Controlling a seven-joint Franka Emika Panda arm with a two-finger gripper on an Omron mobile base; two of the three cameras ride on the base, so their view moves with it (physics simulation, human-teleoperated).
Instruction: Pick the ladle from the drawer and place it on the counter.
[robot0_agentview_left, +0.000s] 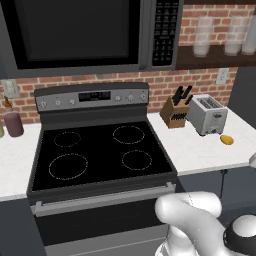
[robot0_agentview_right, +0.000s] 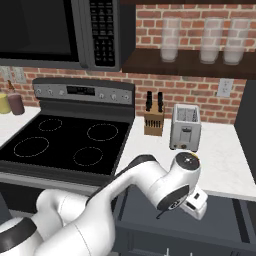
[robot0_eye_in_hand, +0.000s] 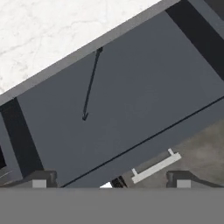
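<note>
The ladle (robot0_eye_in_hand: 91, 85) is a thin dark utensil lying flat on the floor of the open dark grey drawer (robot0_eye_in_hand: 144, 92), its upper end near the drawer's back edge under the counter (robot0_eye_in_hand: 52, 30). My gripper (robot0_eye_in_hand: 111, 180) hangs above the drawer, looking straight down. It is open, with its fingertips (robot0_eye_in_hand: 39, 180) far apart and nothing between them. The ladle lies ahead of the tips and apart from them. In the right base view the arm bends down over the pulled-out drawer (robot0_agentview_right: 225, 220) below the white counter (robot0_agentview_right: 220, 160).
The drawer's pale bar handle (robot0_eye_in_hand: 155, 166) sits on its front panel. On the counter stand a toaster (robot0_agentview_right: 185, 127) and a knife block (robot0_agentview_right: 153, 120); a small yellow item (robot0_agentview_left: 227, 139) lies just in front of the toaster. The black stovetop (robot0_agentview_left: 100, 152) is to the left.
</note>
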